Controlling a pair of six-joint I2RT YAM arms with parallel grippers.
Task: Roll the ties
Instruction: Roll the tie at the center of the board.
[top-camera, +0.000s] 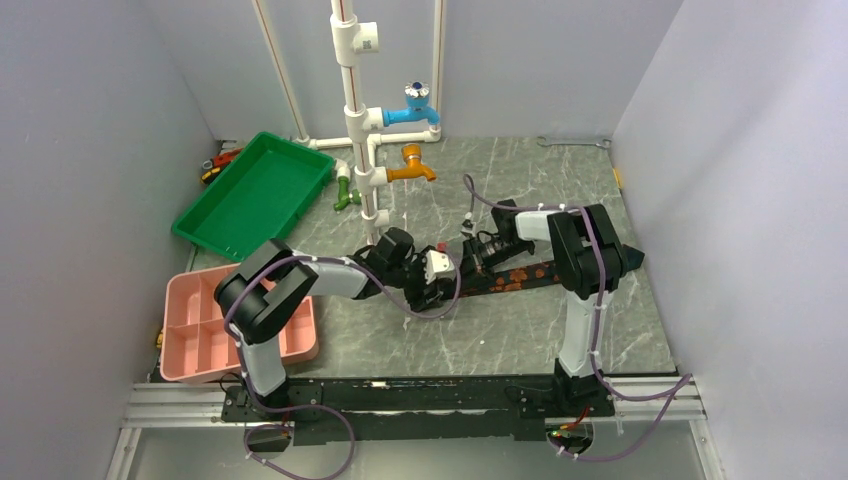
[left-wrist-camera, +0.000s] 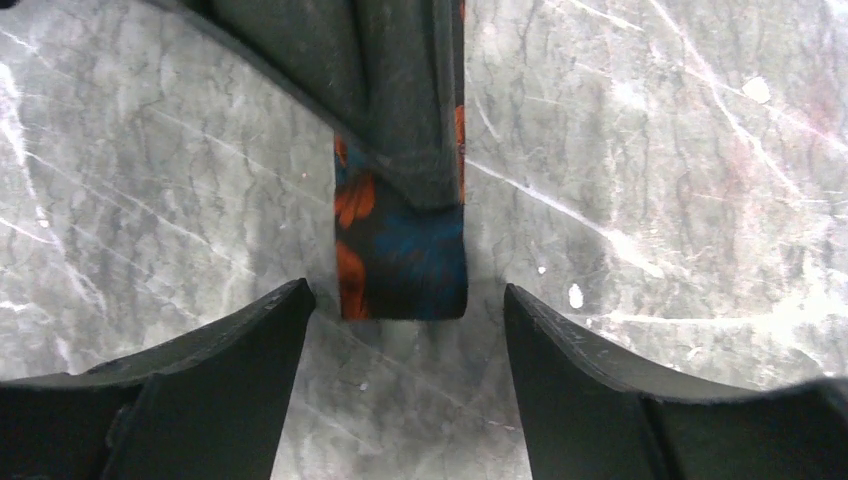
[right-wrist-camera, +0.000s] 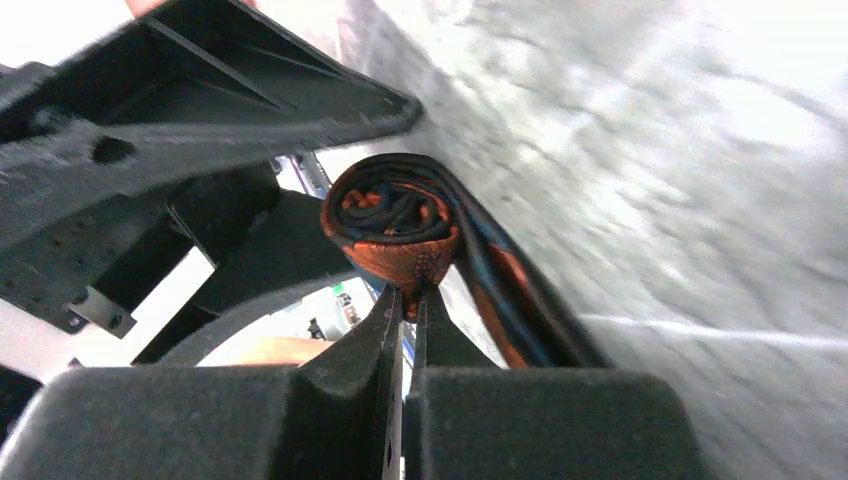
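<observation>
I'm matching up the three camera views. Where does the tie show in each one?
Top view: tie lies across mid-table, right of centre.
Left wrist: tie end, rolled up, centre, upper half.
Right wrist: tie rolled up, left of centre.
Shared landmark: the grey marbled table.

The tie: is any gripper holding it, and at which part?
The right gripper pinches the tie at its rolled end; the open left gripper holds nothing.

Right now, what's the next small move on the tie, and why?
Probably rotate the right claw to wind the tie a turn further: it is shut on the rolled end, the left claw stands open either side, and much tie lies unrolled.
</observation>
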